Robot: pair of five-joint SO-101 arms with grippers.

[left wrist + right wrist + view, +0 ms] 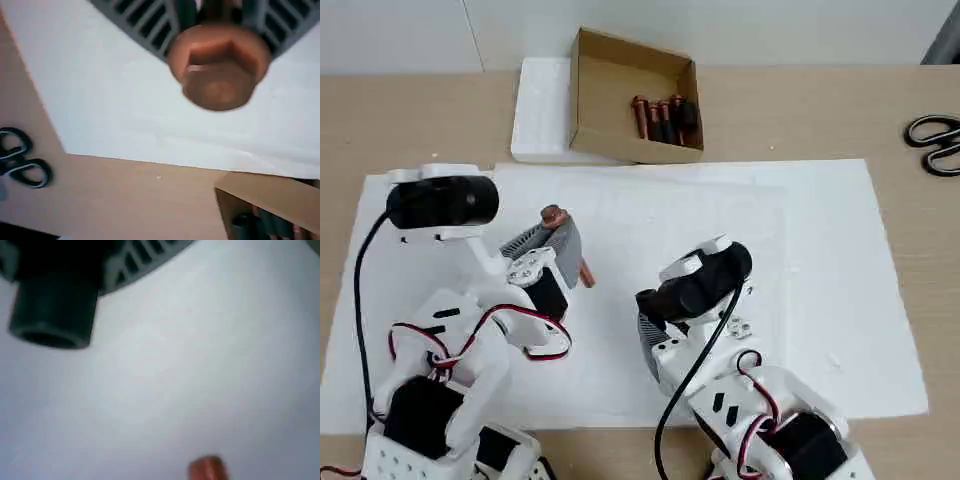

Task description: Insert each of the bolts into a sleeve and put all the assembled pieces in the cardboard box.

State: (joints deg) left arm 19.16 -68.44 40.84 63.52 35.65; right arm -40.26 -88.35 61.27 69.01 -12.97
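Bolt and sleeve ahead of mating, read near to far. Nearest the bases, the right claw (646, 334) sits low over the white paper sheet (800, 260), tucked beneath its own wrist camera in the high view. The right wrist view shows a dark sleeve (52, 310) projecting from under the grey jaw with its open mouth clear; the grip itself is largely hidden, so it is best read as a pinch on the sleeve. Farther out and to the left, the left claw (552, 243) pinches a copper bolt (554, 215) across its shank, with the hex head proud on the far side of the jaws and the bare tip emerging on the near side. The bolt's long axis runs obliquely, head away from the bases and tip slanting back toward the right arm. Tip and sleeve are near but apart, with bare paper between them. The deciding relation is therefore axial: the sleeve's bore must come onto the line of the shank before the gap is closed, and the right claw, just off the tip, is the nearer to do so. Beyond, toward the far side of the table (420, 110), the cardboard box (588, 95) rests partly on a foam slab (542, 110) and holds assembled pieces (665, 118). Scissors (935, 145) lie well off to the right.
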